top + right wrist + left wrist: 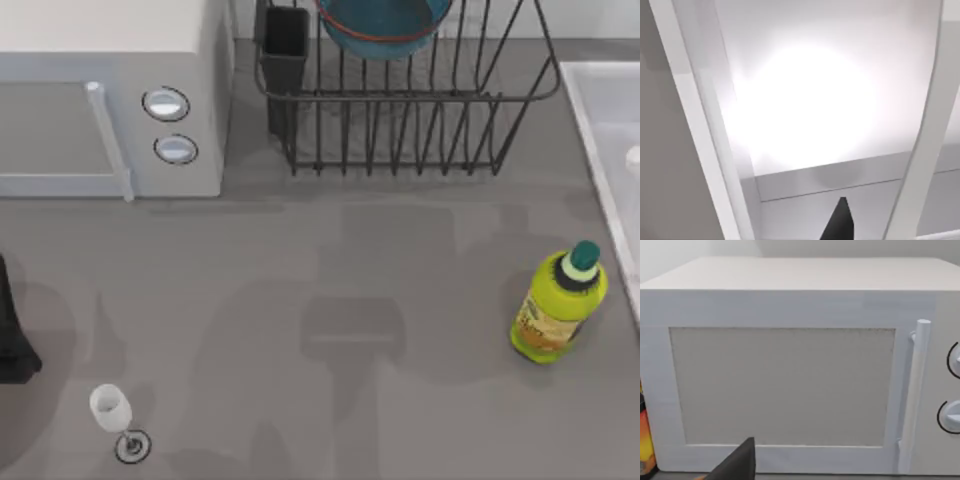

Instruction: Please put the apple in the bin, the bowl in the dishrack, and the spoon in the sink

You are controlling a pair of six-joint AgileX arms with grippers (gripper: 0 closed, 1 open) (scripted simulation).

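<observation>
The bowl, teal-blue inside with a reddish-brown rim, rests in the black wire dishrack at the back. The sink runs along the table's right edge. A small white shape lies in it at the frame border, and I cannot tell whether it is the spoon. The right wrist view looks into the pale sink basin, with a dark part of my right gripper over it. My left arm sits at the left edge. My left gripper faces the microwave door. The apple is out of view.
A white microwave with two knobs stands at the back left. A green bottle stands at the right, near the sink. A small wine glass stands at the front left. The dishrack's dark utensil cup is at its left corner.
</observation>
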